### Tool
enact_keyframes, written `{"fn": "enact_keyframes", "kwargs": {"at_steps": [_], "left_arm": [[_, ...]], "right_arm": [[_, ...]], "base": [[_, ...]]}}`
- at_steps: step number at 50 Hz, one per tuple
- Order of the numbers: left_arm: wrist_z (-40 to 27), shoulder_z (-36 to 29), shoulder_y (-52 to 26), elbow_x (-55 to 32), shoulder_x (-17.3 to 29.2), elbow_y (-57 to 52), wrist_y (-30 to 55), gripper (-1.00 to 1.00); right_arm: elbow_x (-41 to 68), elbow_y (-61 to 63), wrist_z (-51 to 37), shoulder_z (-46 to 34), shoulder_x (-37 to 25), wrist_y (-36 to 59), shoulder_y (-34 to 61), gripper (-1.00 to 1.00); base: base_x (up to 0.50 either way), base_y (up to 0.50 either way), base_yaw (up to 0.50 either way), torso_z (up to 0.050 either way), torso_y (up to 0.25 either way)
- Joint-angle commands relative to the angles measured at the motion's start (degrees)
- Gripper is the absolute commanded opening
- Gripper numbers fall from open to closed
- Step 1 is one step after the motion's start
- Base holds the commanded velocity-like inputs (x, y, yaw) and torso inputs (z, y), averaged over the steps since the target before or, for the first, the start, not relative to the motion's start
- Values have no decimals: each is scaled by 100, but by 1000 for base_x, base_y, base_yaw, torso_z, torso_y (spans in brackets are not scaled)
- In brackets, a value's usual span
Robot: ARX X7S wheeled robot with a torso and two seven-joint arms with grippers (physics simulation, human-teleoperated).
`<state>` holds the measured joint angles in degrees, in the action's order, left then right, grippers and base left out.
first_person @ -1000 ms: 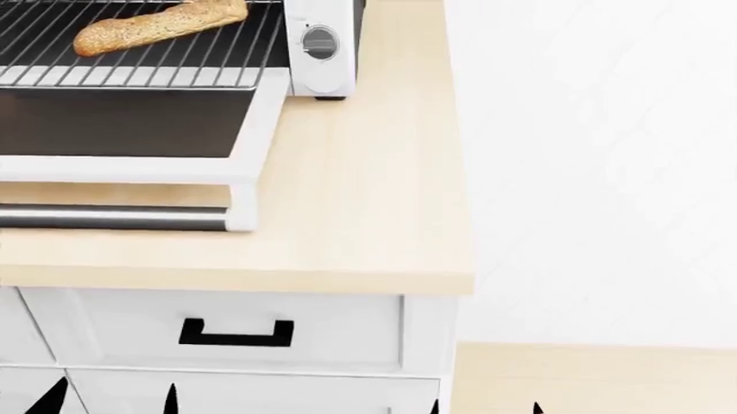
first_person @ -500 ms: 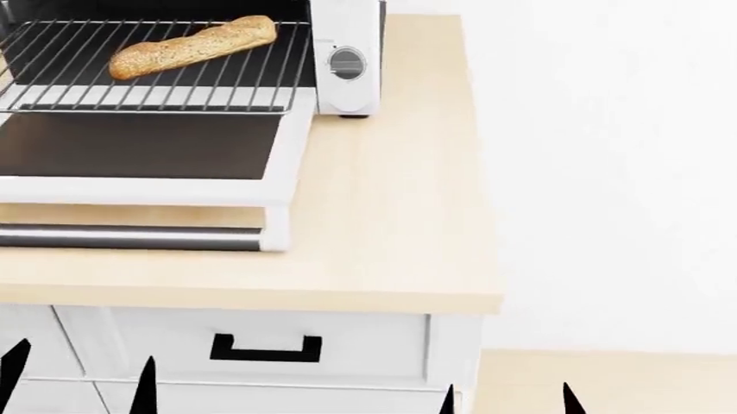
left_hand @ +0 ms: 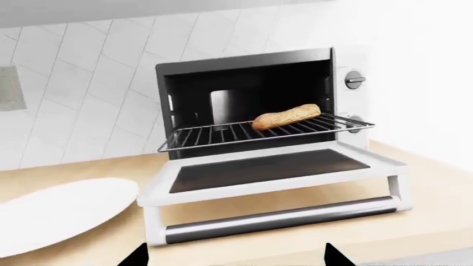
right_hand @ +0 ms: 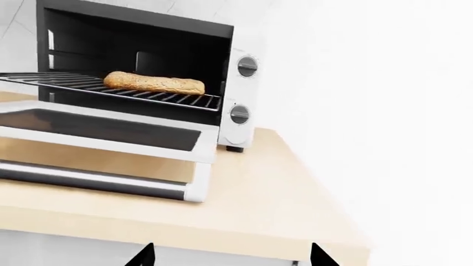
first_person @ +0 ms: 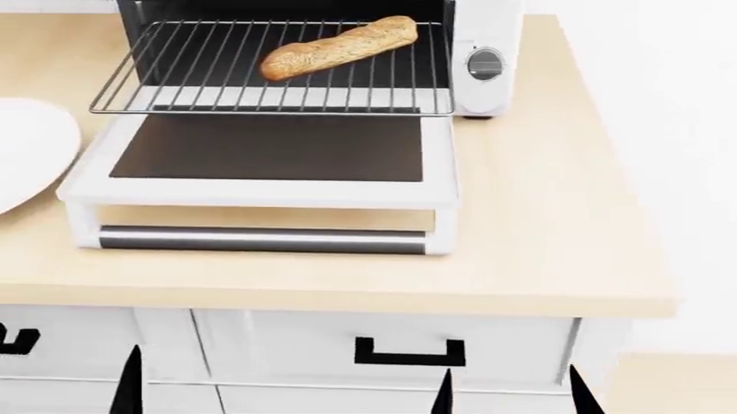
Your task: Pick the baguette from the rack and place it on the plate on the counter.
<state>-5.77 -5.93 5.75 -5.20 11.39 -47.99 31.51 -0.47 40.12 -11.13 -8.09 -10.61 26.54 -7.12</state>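
While the baguette (first_person: pixel 338 47) is lying toward the right rear of the pulled-out rack (first_person: pixel 173 90), I am lining up on the counter (first_person: pixel 541 224). Both grippers, left gripper (first_person: pixel 276 392) and right gripper (right_hand: pixel 230 256), are showing spread, empty tips below the counter's front edge. I am planning a mid-loaf pinch. Since half a second ago, the toaster oven (first_person: pixel 489 60) is sitting further right in the head view, and the plate (first_person: pixel 29 147) is now showing at the counter's left.

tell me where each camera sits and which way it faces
Head view: high, looking down on the counter, the toaster oven and its pulled-out rack; dark fingertips of both jaws at the bottom edge.
Left wrist view: low, facing the oven front, plate beside it; two fingertips show.
Right wrist view: low, angled at the oven's knob side; two fingertips show.
All three share the baguette.
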Motion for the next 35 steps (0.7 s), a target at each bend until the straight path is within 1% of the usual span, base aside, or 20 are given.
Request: {"fn": "enact_keyframes", "kwargs": {"at_steps": [1, 9, 16, 19, 21, 26, 27, 29, 31, 33, 35], "left_arm": [[-60, 19, -2, -43, 52, -150, 103, 100], [-103, -25, 19, -32, 77, -145, 72, 100], [-127, -71, 11, -30, 99, -169, 96, 100], [-145, -75, -63, -49, 124, -362, 325, 100], [-132, -13, -216, -157, 129, -599, 658, 100], [-152, 58, -630, -296, 197, -1143, 1437, 100], [-159, 78, -662, -345, 201, -1174, 1483, 100], [-336, 34, -755, -516, 355, -1197, 1524, 100], [-747, -46, -856, -905, 664, -1198, 1495, 100], [-1343, -169, -974, -1468, 1094, -1198, 1388, 100], [-2146, -426, -1218, -2189, 1699, -1198, 1222, 100]], "right_arm": [[10, 162, -28, -69, -50, 191, 51, 100], [2, 131, -76, -121, -73, 225, 89, 100], [61, 184, -85, -123, -84, 289, 94, 100], [15, 389, -85, -176, -119, 560, 167, 100], [-58, 679, -76, -243, -160, 953, 313, 100], [-159, 1189, -48, -370, -216, 1613, 598, 100], [-163, 1215, -50, -380, -216, 1660, 620, 100], [-181, 1331, -43, -421, -228, 1783, 680, 100], [-220, 1486, -43, -482, -238, 1999, 774, 100], [-241, 1578, -50, -513, -242, 2112, 817, 100], [-262, 1671, -48, -539, -249, 2263, 889, 100]], "base": [[0, 500, 0, 46, 92], [0, 500, 0, 46, 92], [0, 0, 0, 46, 91], [0, 0, 0, 46, 92], [0, 0, 0, 46, 92], [0, 0, 0, 46, 92], [0, 0, 0, 45, 92], [0, 0, 0, 46, 93], [0, 0, 0, 46, 93], [0, 0, 0, 46, 92], [0, 0, 0, 46, 92]]}}
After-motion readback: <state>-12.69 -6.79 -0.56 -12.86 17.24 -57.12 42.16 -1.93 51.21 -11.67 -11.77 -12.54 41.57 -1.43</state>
